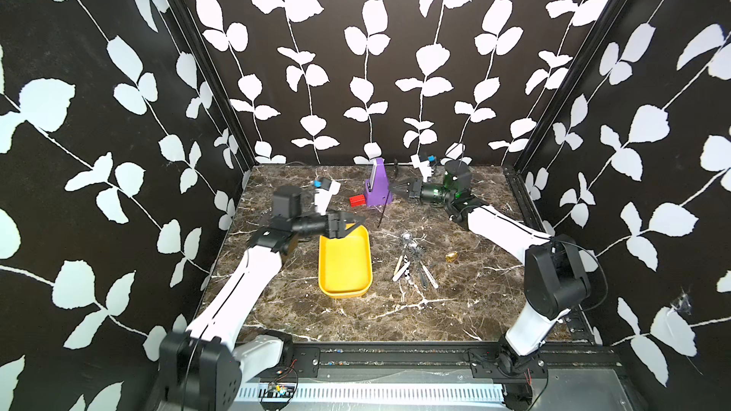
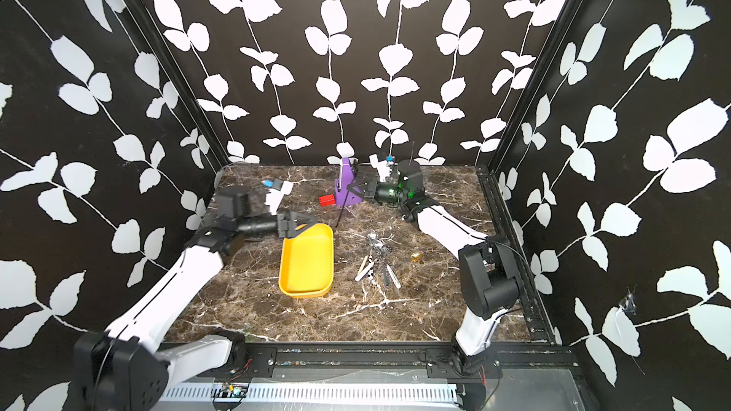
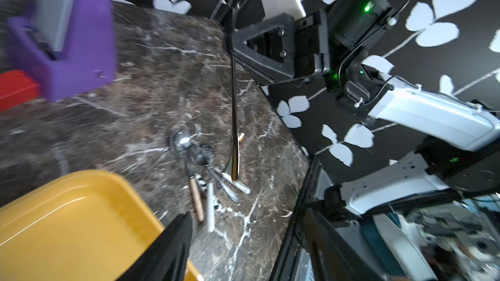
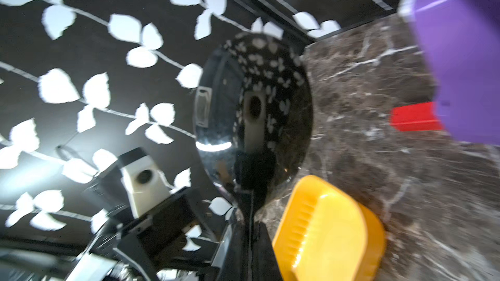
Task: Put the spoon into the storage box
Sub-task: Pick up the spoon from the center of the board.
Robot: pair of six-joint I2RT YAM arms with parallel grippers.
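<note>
Purple stand (image 1: 379, 185), red block (image 1: 356, 200), perhaps wrapper (image 1: 452, 256)

- storage box (image 1: 345, 266): its 11 o'clock corner is hidden under the left gripper (image 1: 356, 224) in both top views; that gripper's jaw gap is unreadable.
- purple stand (image 4: 460, 50): blurred and cropped in both wrist views.
- cutlery heap (image 1: 413, 260), 3 o'clock of the storage box: pieces overlap, count unclear.
- gold item (image 1: 452, 256), 3 o'clock of the cutlery heap: too small to name.
- spoon (image 4: 254, 120): its handle sticks out below the right gripper (image 4: 250, 220) fingers.

The black left end effector (image 1: 355, 225) is held parted; the right end effector (image 1: 394, 188) is clamped around a dark metal spoon (image 3: 234, 104).
</note>
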